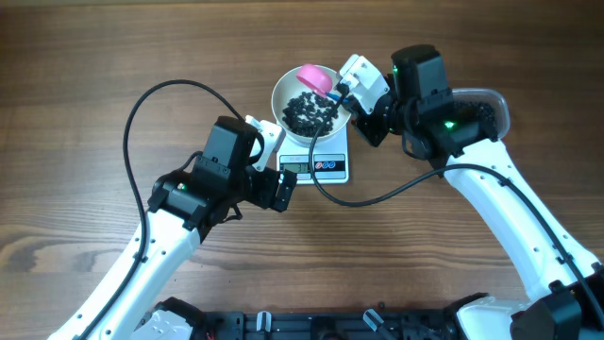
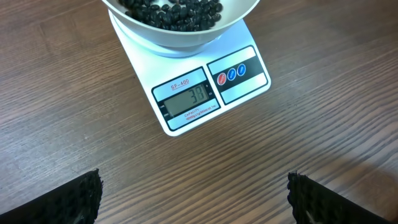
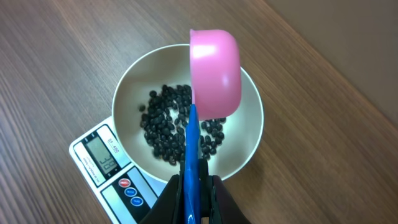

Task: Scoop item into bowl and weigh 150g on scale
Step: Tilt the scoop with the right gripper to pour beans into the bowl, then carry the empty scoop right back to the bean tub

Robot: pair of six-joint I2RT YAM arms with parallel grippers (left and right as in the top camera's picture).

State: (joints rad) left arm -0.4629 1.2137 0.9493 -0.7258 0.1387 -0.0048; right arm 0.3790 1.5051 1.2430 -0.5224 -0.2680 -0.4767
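Observation:
The white bowl (image 1: 280, 94) stands on the white scale (image 1: 326, 167), whose display faces the table's front. A loose heap of black beans (image 1: 311, 110) lies in the bowl. My right gripper (image 1: 357, 87) is shut on the blue handle (image 3: 191, 158) of a pink scoop (image 3: 214, 68). The scoop hangs tipped over the bowl (image 3: 249, 143), above the beans (image 3: 163, 124). My left gripper (image 2: 194, 190) is open and empty, well above the wood by the scale's front left corner. Its fingers (image 2: 87, 196) stand far apart. The bowl (image 2: 186, 38) fills the top of that view.
A clear plastic tub (image 1: 489, 102) sits at the back right, mostly hidden behind the right arm. A black cable (image 1: 363, 200) loops over the wood in front of the scale. Bare wooden table (image 1: 75, 113) lies to the left.

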